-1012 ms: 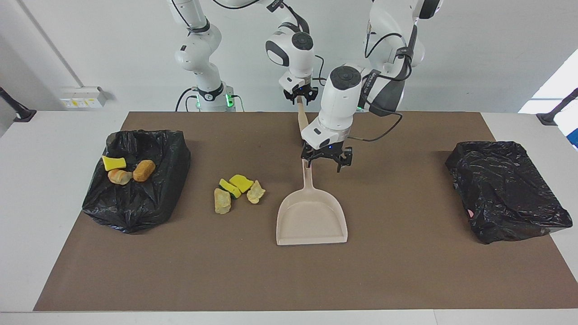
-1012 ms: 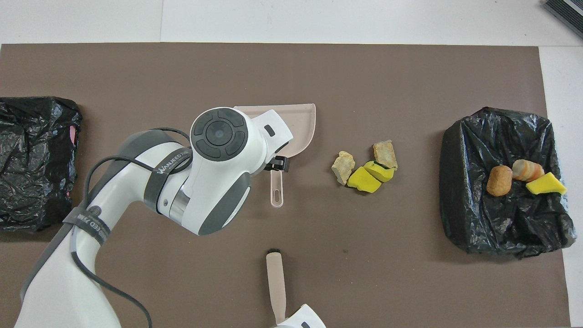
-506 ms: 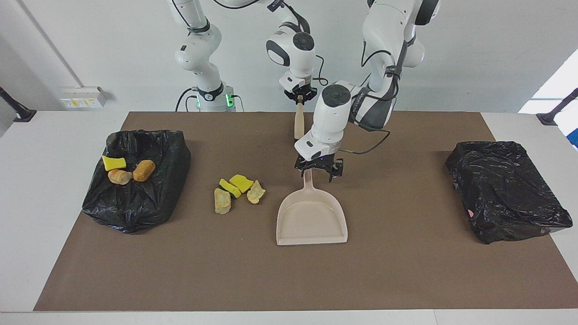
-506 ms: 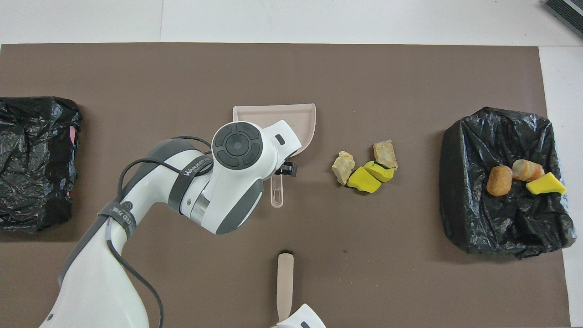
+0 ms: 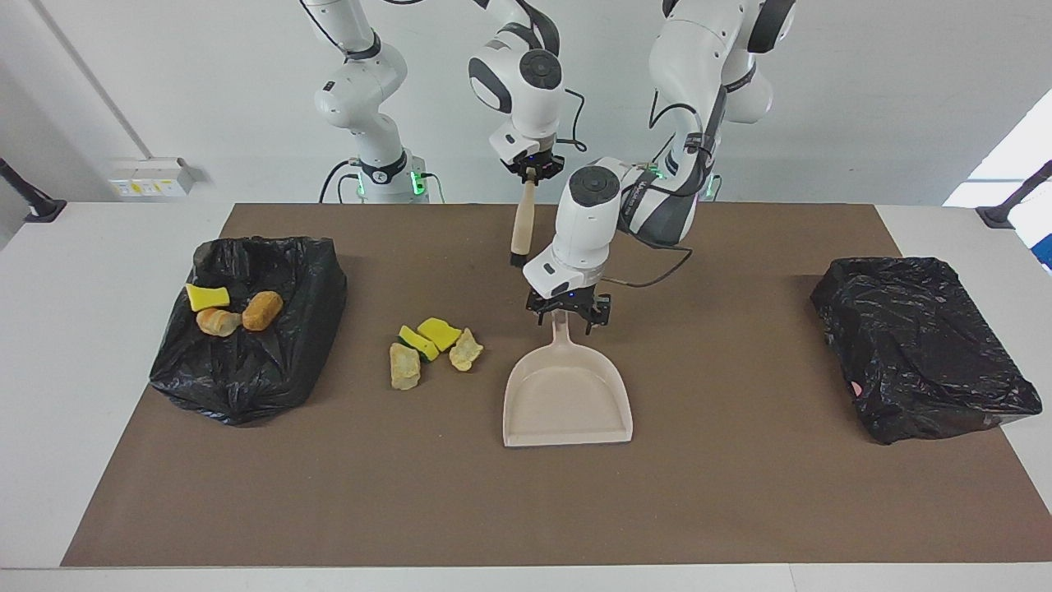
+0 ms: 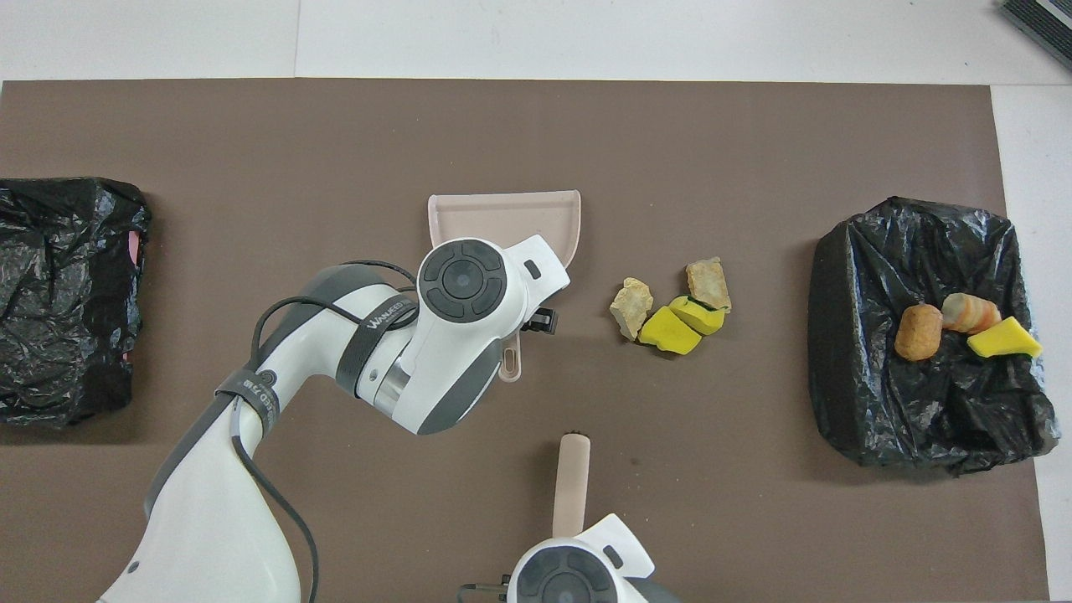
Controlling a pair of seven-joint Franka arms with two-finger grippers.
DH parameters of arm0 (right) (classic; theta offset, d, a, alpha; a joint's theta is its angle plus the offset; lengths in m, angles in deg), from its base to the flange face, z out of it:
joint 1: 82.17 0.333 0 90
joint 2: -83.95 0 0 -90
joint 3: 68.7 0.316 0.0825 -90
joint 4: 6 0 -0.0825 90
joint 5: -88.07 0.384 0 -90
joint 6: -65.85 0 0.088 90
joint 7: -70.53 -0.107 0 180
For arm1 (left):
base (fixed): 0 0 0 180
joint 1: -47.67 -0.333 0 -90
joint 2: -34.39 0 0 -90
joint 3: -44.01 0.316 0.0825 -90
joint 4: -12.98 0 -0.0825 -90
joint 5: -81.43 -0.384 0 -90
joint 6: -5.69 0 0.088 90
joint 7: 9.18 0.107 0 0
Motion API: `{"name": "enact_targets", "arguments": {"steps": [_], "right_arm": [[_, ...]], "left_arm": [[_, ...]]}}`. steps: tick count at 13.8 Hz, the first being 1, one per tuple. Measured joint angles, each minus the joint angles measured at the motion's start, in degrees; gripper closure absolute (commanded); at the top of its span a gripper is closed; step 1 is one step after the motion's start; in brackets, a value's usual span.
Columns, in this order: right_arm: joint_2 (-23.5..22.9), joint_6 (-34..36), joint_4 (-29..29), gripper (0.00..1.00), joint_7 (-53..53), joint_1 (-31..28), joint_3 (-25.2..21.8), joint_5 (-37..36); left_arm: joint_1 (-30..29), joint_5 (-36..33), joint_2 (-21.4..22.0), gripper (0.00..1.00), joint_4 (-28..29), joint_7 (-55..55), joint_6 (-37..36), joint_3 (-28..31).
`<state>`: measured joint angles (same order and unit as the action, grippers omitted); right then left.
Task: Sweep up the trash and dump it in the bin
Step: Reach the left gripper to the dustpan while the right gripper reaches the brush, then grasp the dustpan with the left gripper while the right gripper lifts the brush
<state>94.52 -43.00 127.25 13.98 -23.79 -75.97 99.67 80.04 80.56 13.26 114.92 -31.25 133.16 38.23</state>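
Note:
A beige dustpan (image 5: 567,403) (image 6: 502,218) lies mid-mat, its handle pointing toward the robots. My left gripper (image 5: 567,316) is low over that handle, open, a finger on either side. My right gripper (image 5: 530,171) is shut on the top of a beige brush (image 5: 519,222) (image 6: 569,481), which hangs in the air with its black bristles down. Loose trash (image 5: 431,349) (image 6: 670,306), yellow sponge pieces and pale chunks, lies beside the dustpan toward the right arm's end. A black-lined bin (image 5: 246,370) (image 6: 921,419) at that end holds more pieces.
A second black-lined bin (image 5: 920,345) (image 6: 59,293) sits at the left arm's end of the brown mat (image 5: 740,493). White table borders the mat on all sides.
My left gripper has shifted toward the right arm's end and settled over the dustpan handle. The right gripper has raised the brush and swung it toward the trash.

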Motion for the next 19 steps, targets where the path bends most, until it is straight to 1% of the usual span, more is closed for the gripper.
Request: {"name": "enact_targets", "arguments": {"steps": [2, 3, 4, 5, 6, 7, 8, 10, 13, 15, 17, 19], "right_arm": [[2.0, 4.9, 0.0, 1.00, 4.4, -4.4, -0.1, -3.0], [3.0, 6.6, 0.1, 1.00, 7.3, -6.7, -0.1, -4.0], [4.1, 8.1, 0.1, 1.00, 10.4, -9.5, -0.1, -4.4], [5.2, 9.6, 0.2, 1.00, 13.9, -12.6, -0.2, -4.8], [6.1, 10.5, 0.3, 1.00, 17.0, -15.3, -0.2, -5.1], [6.9, 11.1, 0.4, 1.00, 20.0, -18.0, -0.2, -5.6], [7.6, 12.0, 0.5, 1.00, 23.5, -20.9, -0.2, -6.3], [8.8, 12.9, 0.6, 1.00, 30.3, -26.1, -0.3, -8.6], [9.1, 12.2, 0.9, 1.00, 40.2, -33.9, -0.3, -12.1], [8.6, 8.6, 1.2, 1.00, 47.7, -38.1, -0.3, -13.0], [7.1, 4.3, 1.3, 1.00, 53.5, -40.9, -0.3, -14.0], [4.0, -0.6, 1.3, 1.00, 56.1, -42.4, -0.3, -15.5]], "left_arm": [[0.1, 0.0, 0.0, 0.36, 0.8, 0.0, 0.0, 0.0], [0.1, 0.0, 0.0, 0.42, 1.0, 0.0, 0.0, 0.0], [0.2, 0.0, 0.0, 0.50, 1.1, 0.0, 0.0, 0.0], [0.2, 0.0, 0.0, 0.67, 1.1, 0.0, 0.0, 0.0], [0.2, 0.0, 0.0, 0.82, 1.1, 0.0, 0.0, 0.0], [0.2, 0.0, 0.0, 0.93, 1.1, 0.0, 0.1, 0.0], [0.2, 0.0, 0.0, 1.00, 1.1, 0.0, 0.1, 0.1], [0.1, 0.0, 0.3, 1.00, 0.9, 0.2, 0.3, 0.4], [0.0, 0.0, 1.6, 1.00, 0.9, 2.1, 0.1, 1.0], [-1.1, -0.1, 3.2, 1.00, 0.9, 6.5, -1.3, 1.5], [-2.6, -0.8, 4.4, 1.00, 0.9, 11.6, -4.2, 1.7], [-3.4, -5.1, 5.1, 1.00, 0.9, 16.5, -7.9, 1.8]]}}
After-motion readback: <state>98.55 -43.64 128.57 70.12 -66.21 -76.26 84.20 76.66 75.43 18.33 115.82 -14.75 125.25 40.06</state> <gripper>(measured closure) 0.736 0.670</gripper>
